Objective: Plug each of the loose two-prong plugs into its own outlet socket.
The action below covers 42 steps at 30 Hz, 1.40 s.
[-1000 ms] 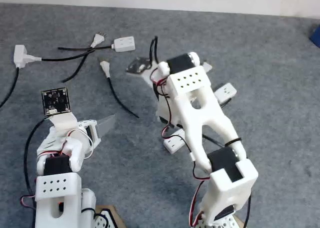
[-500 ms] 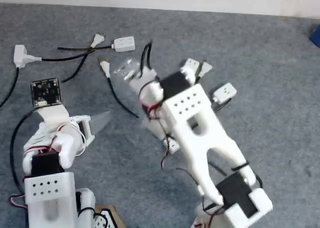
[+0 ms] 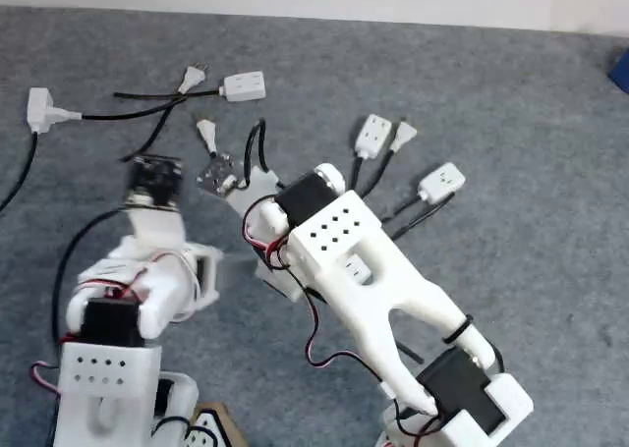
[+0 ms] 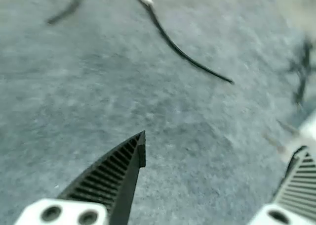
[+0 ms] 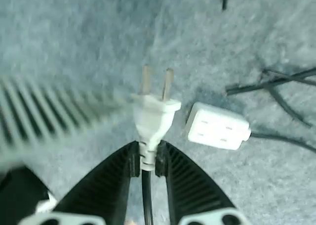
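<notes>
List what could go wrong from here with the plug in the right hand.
1. The right hand pinches the white two-prong plug only at its narrow cord end, so it may twist or slip under insertion force.
2. The white rectangular outlet socket lies loose on the grey carpet; with the left hand open and holding nothing, it may slide away when pushed.

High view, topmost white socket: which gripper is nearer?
Left. The left gripper is somewhat nearer the socket; the right gripper, clamped on a plug, hangs farther back.
</notes>
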{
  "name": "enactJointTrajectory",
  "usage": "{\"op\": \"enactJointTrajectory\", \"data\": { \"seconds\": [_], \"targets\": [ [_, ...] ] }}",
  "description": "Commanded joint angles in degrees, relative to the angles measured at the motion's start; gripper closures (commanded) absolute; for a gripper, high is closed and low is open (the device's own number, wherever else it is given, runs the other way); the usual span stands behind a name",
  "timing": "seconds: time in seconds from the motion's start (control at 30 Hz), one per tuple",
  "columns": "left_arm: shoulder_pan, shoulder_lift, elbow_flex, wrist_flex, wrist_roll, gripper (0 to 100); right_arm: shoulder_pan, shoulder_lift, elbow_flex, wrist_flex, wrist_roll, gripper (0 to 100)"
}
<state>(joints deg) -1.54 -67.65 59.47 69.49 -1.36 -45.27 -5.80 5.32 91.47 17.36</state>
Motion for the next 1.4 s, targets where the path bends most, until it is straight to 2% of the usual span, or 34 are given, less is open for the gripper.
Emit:
{"op": "enactJointTrajectory", "data": {
  "seconds": [0.0,0.23,0.5,0.63,0.8,0.97,1.3,1.37],
  "targets": [
    [4.5,-0.2,3.6,-4.0,-0.6,56,-0.7,-2.8,-0.1,-1.5,-1.1,99.1],
    [4.4,-0.6,5.9,-6.6,-0.6,56,-0.7,-2.8,-0.2,-1.1,-1.1,99.1],
    [-3.0,-0.7,3.9,-7.3,-0.6,56,-0.7,-2.7,3.5,-1.7,-0.9,99.1],
    [-2.9,-0.1,5.8,-11.0,-0.6,56,-0.9,-2.8,2.1,-1.1,-1.1,99.1],
    [-2.8,-0.1,10.0,-16.6,-0.5,57,-3.0,-2.8,-4.9,5.0,-1.1,99.1],
    [0.4,-0.1,12.6,-17.2,-0.5,57,-5.1,-2.8,-12.3,9.3,-1.1,99.1],
    [1.5,-0.2,13.7,-16.9,-0.5,57,-0.4,-2.6,-13.5,8.3,-4.6,99.1],
    [3.4,-0.2,14.6,-16.9,-0.5,57,-0.4,-2.7,-13.6,7.7,-5.3,99.1]
  ]
}}
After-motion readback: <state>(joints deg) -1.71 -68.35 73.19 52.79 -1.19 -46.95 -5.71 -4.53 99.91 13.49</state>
